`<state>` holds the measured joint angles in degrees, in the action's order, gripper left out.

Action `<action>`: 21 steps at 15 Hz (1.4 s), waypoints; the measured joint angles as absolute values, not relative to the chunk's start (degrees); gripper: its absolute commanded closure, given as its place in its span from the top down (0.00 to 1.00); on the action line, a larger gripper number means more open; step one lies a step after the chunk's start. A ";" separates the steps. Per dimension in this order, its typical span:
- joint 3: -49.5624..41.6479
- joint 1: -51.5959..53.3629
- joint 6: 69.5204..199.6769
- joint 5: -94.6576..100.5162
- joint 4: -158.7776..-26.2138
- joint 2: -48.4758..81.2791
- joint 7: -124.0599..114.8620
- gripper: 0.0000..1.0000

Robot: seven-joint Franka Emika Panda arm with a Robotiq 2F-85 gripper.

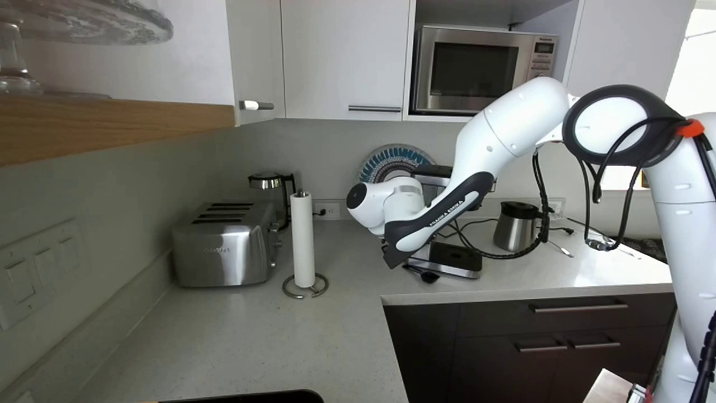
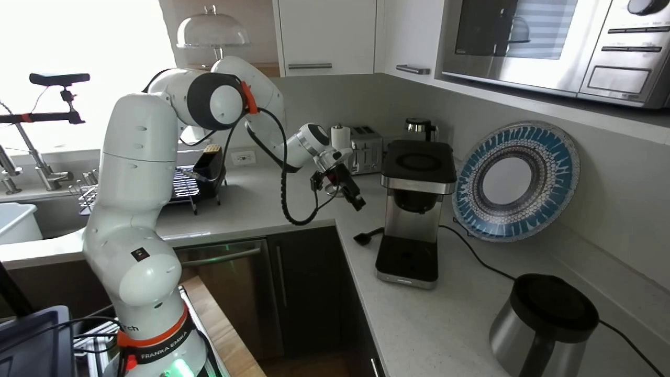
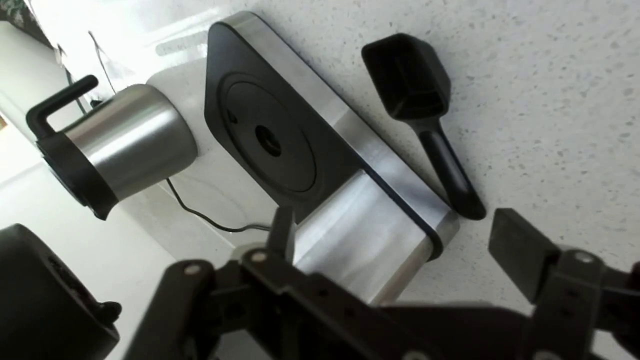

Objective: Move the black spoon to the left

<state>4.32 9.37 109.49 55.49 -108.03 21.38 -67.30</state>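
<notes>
The black spoon (image 3: 425,121) lies on the counter in the wrist view, its square scoop facing up and its handle end close beside the coffee machine (image 3: 345,125). It also shows small in both exterior views (image 1: 425,274) (image 2: 366,236), in front of the coffee machine's base (image 1: 447,268). My gripper (image 3: 401,237) is open and empty, its two fingers wide apart in the wrist view. The spoon's handle end appears just beyond the right finger. In an exterior view the gripper (image 2: 358,203) hangs tilted above the counter, apart from the spoon. Elsewhere the forearm mostly hides it.
The coffee machine (image 2: 413,262) stands close to the spoon and gripper. A steel carafe (image 2: 544,330) and a patterned plate (image 2: 568,173) are near it. A paper-towel roll (image 1: 304,240) and a toaster (image 1: 224,252) stand further along the counter. The counter's edge (image 1: 503,294) runs near the spoon.
</notes>
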 measured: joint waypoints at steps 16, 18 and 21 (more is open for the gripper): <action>1.82 8.83 116.40 63.58 -108.08 28.48 -61.75 1.00; 1.44 8.62 116.40 63.65 -108.08 28.85 -61.34 0.99; 1.02 8.23 116.42 63.66 -108.01 29.07 -60.94 0.82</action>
<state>1.02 8.23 116.42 63.66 -108.01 29.07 -60.94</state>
